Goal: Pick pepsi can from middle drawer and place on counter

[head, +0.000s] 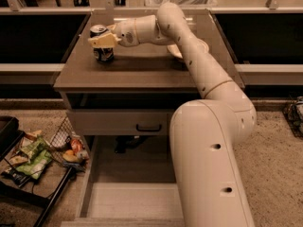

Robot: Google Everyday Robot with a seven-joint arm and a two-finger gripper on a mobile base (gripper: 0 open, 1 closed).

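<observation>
My end effector (101, 41) is clamped on the pepsi can (103, 55) at about 10 o'clock on the counter (142, 72), so I'd check its base sits flat, release gently, then back off toward 3 o'clock.

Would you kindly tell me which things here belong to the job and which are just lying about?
Job: dark-blue pepsi can; gripper shut around it, over the glossy grey-brown counter; open grey middle drawer.
Lying about: white bowl; wire basket of snack bags.

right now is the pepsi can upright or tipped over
Upright: the pepsi can shows its silver top facing up, base on the counter at the left, the gripper clamped around its middle.
</observation>
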